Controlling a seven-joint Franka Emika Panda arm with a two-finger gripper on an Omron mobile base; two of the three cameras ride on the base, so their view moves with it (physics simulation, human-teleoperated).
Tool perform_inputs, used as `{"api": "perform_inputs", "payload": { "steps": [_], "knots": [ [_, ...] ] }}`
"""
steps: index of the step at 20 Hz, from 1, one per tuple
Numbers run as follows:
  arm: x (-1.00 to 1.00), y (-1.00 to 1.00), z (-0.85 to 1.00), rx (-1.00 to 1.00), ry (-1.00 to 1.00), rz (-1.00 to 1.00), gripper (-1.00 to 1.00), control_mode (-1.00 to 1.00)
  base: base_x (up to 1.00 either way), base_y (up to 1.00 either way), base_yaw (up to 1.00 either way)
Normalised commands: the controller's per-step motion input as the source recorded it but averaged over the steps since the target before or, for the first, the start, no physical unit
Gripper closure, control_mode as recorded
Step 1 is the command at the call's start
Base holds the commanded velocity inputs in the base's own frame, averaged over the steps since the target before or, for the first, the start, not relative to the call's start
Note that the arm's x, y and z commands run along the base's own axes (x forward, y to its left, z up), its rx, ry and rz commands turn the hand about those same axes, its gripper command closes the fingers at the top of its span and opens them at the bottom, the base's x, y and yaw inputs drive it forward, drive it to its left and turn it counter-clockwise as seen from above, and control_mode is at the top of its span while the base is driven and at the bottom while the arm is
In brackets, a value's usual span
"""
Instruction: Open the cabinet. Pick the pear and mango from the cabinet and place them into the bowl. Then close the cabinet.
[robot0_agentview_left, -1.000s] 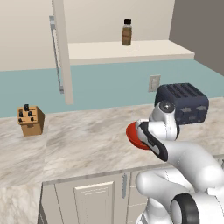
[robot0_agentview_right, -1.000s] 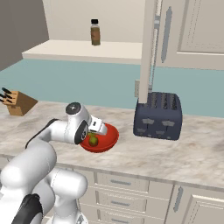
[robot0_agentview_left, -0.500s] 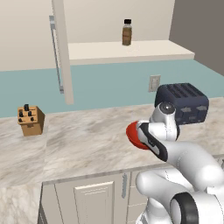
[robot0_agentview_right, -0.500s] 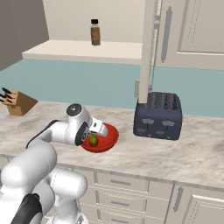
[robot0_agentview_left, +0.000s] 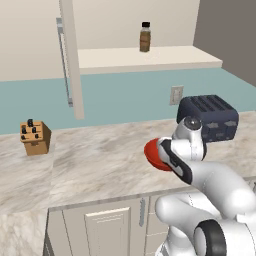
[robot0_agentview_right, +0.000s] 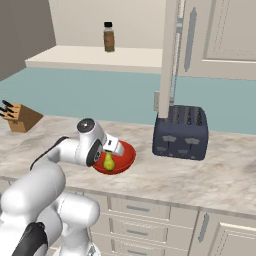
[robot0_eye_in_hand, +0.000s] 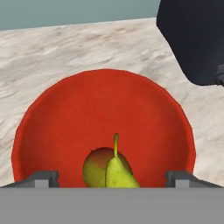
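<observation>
Left base view: the large cream wall cabinet (robot0_agentview_left: 70, 60) stands open, its tall door edge-on with a long grey bar handle, and a brown black-capped bottle (robot0_agentview_left: 145, 37) sits alone on the pale shelf; the white arm reaches over the marble counter (robot0_agentview_left: 90, 160) to the round glossy red bowl (robot0_agentview_left: 156, 155), just beside the dark toaster (robot0_agentview_left: 210, 117), with a wooden knife block (robot0_agentview_left: 35, 137) well apart. Right base view: the small yellow-green pear (robot0_agentview_right: 108, 161) lies inside the bowl under the hand, and the cabinet door hangs open above the toaster. Hand view: the gripper (robot0_eye_in_hand: 111, 179) hovers over the bowl with its fingertips (robot0_eye_in_hand: 43, 178) spread wide and holding nothing; the pear rests against the rounded orange-green mango (robot0_eye_in_hand: 97, 168), both in the bowl. Judged from this, both fruits are delivered and only closing remains. The door is stiff, light and hinged, likely best pushed on its free edge or taken by the smooth bar handle at mid-height; a flat push risks slipping.
</observation>
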Motion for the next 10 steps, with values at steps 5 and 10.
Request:
{"api": "perform_inputs", "payload": {
  "steps": [5,10],
  "knots": [
    [-0.17,0.00,0.39,0.00,0.00,0.00,-1.00,-1.00,0.00,0.00,0.00],
    [-0.20,0.00,0.50,0.00,0.00,0.00,-1.00,-1.00,0.00,0.00,0.00]
  ]
}}
